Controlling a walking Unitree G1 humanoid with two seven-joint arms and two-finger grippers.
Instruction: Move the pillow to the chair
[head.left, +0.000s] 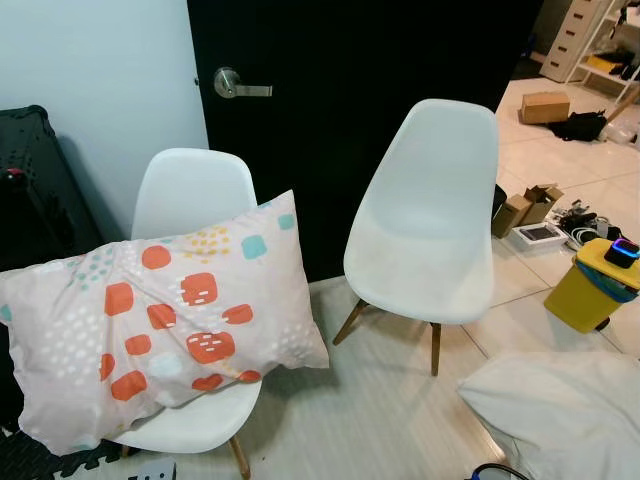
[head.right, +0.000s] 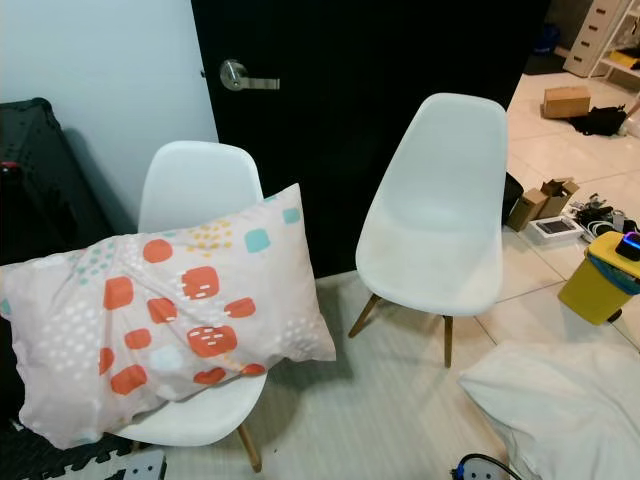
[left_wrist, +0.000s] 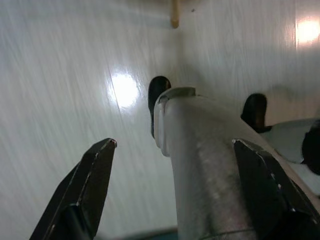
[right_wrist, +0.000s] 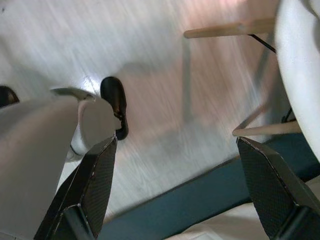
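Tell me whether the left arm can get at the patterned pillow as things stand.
Probably yes. The pillow lies exposed on the left chair, nothing on top or in front. The left tool hangs open over the floor, so the arm must first lift.

A black door (head.left: 360, 100) with a silver handle (head.left: 238, 85) meets pale plank floor (head.left: 370, 400).

I see a pale plank floor (head.left: 390, 400). Two white chairs stand on it: the left chair (head.left: 190, 190) carries a spotted pillow (head.left: 160, 320), the right chair (head.left: 430, 220) seat is bare. A yellow bin (head.left: 590, 285) stands nearby.
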